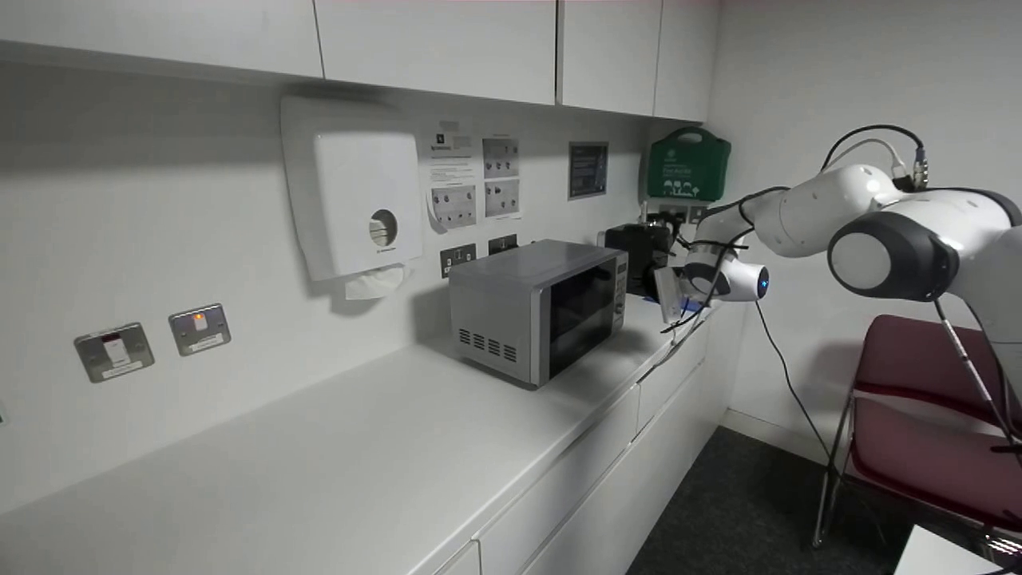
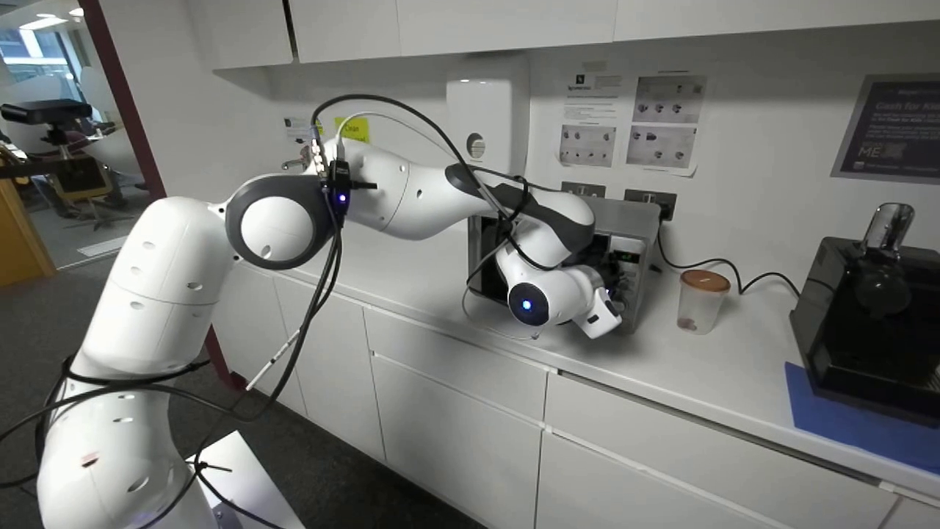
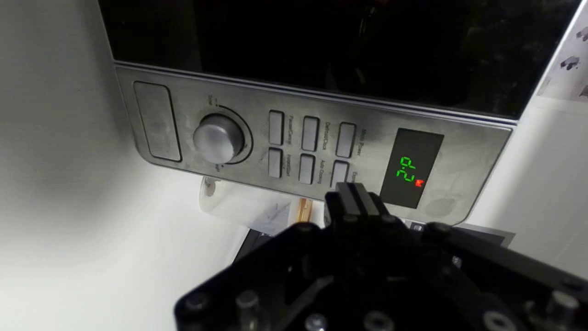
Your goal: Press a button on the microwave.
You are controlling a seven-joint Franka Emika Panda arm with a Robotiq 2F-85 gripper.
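The microwave is a grey-silver box with a dark window, standing on the counter in both exterior views (image 1: 511, 295) (image 2: 624, 209). In the wrist view its control panel (image 3: 248, 99) runs sideways, with a round knob (image 3: 218, 138), several grey buttons (image 3: 310, 133) and a lit display (image 3: 411, 168) with green characters and a red mark. My gripper (image 3: 351, 186) is shut, with nothing visible between its fingertips. The tips overlap the lower end of the button (image 3: 340, 172) nearest the display. I cannot tell whether they touch it. In the exterior views the fingers are mostly hidden by the arm.
A clear cup with an orange-brown lid (image 2: 701, 301) stands beside the microwave. A black machine (image 2: 874, 323) is further along on a blue mat (image 2: 859, 426). A white dispenser (image 1: 351, 192) hangs on the wall. Cupboards (image 1: 439, 48) overhang the counter (image 1: 319, 471). Cables hang along the arm.
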